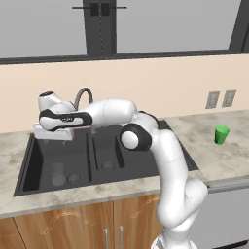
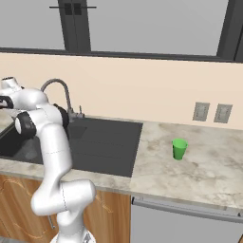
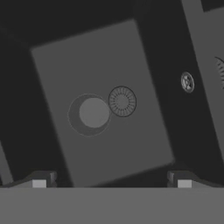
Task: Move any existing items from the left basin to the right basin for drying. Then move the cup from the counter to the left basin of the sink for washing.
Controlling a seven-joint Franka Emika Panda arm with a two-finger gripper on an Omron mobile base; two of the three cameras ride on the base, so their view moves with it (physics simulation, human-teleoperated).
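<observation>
Standing upright beside the round drain in the left basin, the see-through glass looks light, rigid, slick and breakable, best pinched across its rim by the gripper, which hangs above it spread wide and empty.

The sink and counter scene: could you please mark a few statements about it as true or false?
1. The green cup stands upright on the counter. True.
2. The see-through glass sits in the narrow right basin. False: it stands in the wide left basin, beside the drain.
3. The gripper is open above the left basin. True.
4. The gripper holds the glass. False: the jaws are apart and hold nothing.
5. The right basin holds a green cup. False: no cup is in it.
</observation>
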